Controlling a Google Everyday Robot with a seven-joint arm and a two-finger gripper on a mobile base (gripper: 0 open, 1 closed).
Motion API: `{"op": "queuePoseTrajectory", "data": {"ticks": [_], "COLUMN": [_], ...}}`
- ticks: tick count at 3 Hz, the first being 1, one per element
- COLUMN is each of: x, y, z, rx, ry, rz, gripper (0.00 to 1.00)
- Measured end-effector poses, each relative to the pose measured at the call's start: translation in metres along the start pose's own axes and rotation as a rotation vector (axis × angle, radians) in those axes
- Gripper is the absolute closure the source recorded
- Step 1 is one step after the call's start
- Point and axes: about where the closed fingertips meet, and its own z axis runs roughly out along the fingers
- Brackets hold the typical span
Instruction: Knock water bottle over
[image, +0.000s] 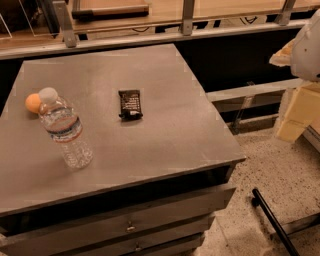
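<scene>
We see the water bottle (64, 131) standing on its base at about 8 o'clock on the table (165, 130), near the left edge. It is clear, ribbed plastic with a round white cap and a white label banded in red and blue. The table top is flat, matte grey and faintly scuffed, with grey drawers (150, 220) below that carry small metal knobs.

At 10 o'clock from the bottle, just behind its cap, sits a small smooth orange ball (32, 103). At 2 o'clock from the bottle, near the table's middle, lies a flat dark snack bar (130, 104) in a glossy wrapper. Nothing stands between it and the bottle.

The gripper (299, 111), pale yellow and blocky under a white housing, hangs at 3 o'clock, off the table's right edge above the speckled floor (270, 170), well apart from the bottle. It touches nothing we can make out, and it is fully open.
</scene>
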Motion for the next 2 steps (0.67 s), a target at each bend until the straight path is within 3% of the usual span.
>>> {"op": "queuePoseTrajectory", "data": {"ticks": [1, 2], "x": [0.0, -0.016], "y": [0.0, 0.0], "z": [0.0, -0.001], "rx": [0.0, -0.016], "ry": [0.0, -0.048], "rz": [0.0, -0.033], "gripper": [0.0, 0.0]}}
